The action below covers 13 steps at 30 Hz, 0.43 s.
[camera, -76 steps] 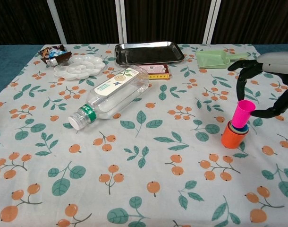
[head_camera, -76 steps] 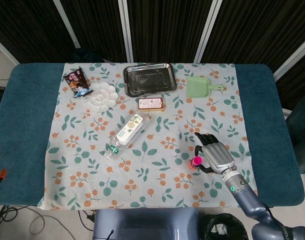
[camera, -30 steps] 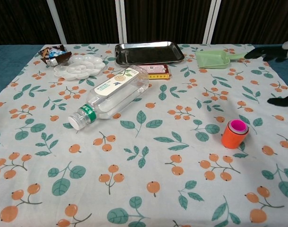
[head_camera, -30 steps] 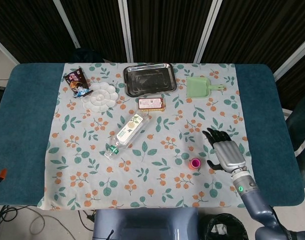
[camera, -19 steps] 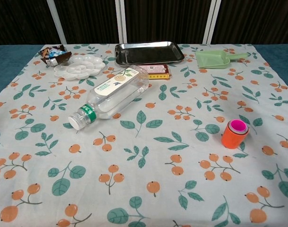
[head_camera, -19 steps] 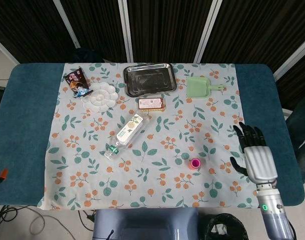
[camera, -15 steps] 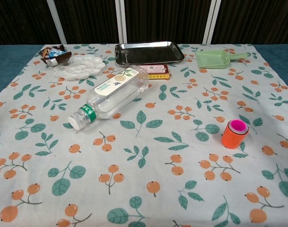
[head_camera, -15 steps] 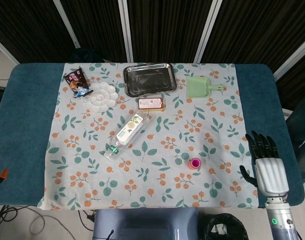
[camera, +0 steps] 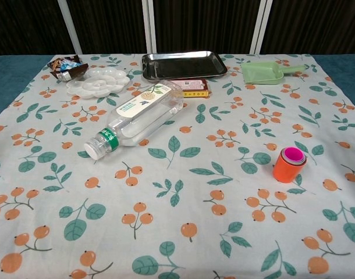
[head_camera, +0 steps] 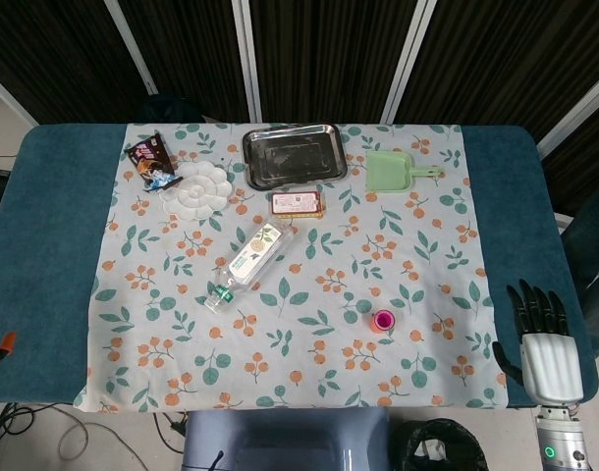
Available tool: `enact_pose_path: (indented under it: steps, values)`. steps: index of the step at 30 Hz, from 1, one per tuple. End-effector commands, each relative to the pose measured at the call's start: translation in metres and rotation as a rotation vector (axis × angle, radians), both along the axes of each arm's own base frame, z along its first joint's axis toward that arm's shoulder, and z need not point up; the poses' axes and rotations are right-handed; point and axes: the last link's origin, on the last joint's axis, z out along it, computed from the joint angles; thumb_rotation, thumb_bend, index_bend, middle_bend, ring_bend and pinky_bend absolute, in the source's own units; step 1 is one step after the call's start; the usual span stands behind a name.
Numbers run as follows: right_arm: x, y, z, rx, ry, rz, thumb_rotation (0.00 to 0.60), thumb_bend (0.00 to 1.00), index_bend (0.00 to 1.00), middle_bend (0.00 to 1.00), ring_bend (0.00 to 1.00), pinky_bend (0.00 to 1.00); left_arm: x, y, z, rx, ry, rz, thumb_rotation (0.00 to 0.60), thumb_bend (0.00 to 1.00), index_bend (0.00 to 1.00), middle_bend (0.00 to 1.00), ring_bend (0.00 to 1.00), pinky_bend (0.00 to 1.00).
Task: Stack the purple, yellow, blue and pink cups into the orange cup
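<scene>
Head view shows the right hand (head_camera: pixel 548 339) at the near right table edge, fingers spread and holding nothing. The orange cup (camera: pixel 287 167) stands on the flowery cloth (camera: pixel 183 192) with the pink cup (camera: pixel 293 154) tucked inside. Farther back lies a clear bottle (camera: pixel 138 116), then a metal tray (camera: pixel 183 64).

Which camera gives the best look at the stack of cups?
The chest view: it shows the orange cup from the side, with the pink cup nested in its mouth. The head view looks almost straight down, so the stack is just a small pink circle with an orange edge.
</scene>
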Motion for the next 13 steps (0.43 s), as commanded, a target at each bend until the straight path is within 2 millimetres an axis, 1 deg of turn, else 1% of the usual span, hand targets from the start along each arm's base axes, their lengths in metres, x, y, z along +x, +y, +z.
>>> enact_pose_path:
  steps: [1, 13]
  values:
    - [-0.0030, 0.0025, -0.0031, 0.009, -0.019, -0.002, 0.600, 0.39, 0.00, 0.00, 0.02, 0.04, -0.0001, 0.0000, -0.0001, -0.001, 0.003, -0.001, 0.600, 0.22, 0.17, 0.07, 0.01, 0.00]
    - [0.0002, 0.0090, 0.0018, 0.075, -0.022, -0.001, 0.600, 0.40, 0.00, 0.00, 0.02, 0.03, 0.0009, 0.0009, -0.0012, -0.008, 0.009, -0.011, 0.600, 0.22, 0.17, 0.07, 0.01, 0.00]
